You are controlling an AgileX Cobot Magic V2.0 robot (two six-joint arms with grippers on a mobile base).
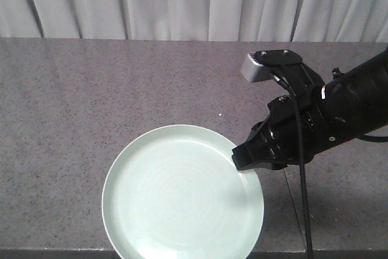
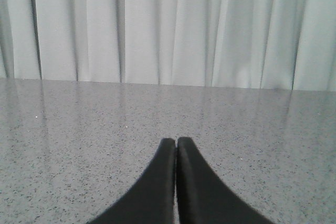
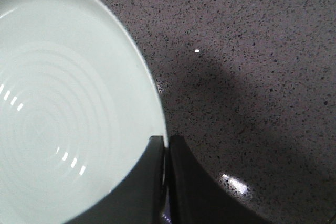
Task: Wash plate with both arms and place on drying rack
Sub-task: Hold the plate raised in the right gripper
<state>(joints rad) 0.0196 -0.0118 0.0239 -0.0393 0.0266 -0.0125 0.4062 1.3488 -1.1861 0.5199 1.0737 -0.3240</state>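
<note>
Grey speckled surface [image 1: 91, 89], pale curtains [image 1: 182, 1] behind. The plate [image 1: 182, 192] is lower centre, the right pincer [image 1: 241, 161] clamped on its right rim, and the left pincer [image 2: 176, 148] is closed, empty. Early days, I'd say: washing and racking both ahead, no drying rack visible.

You see the right gripper [image 3: 166, 150] pinching the plate [image 3: 58, 108] rim, one jaw inside the plate, one outside. Speckled grey counter [image 3: 262, 35] right of plate, shadowed beside it.

Pale mint plate [image 1: 182, 195], faint rings; speckled grey countertop [image 1: 91, 101]; white curtain [image 1: 182, 4].
</note>
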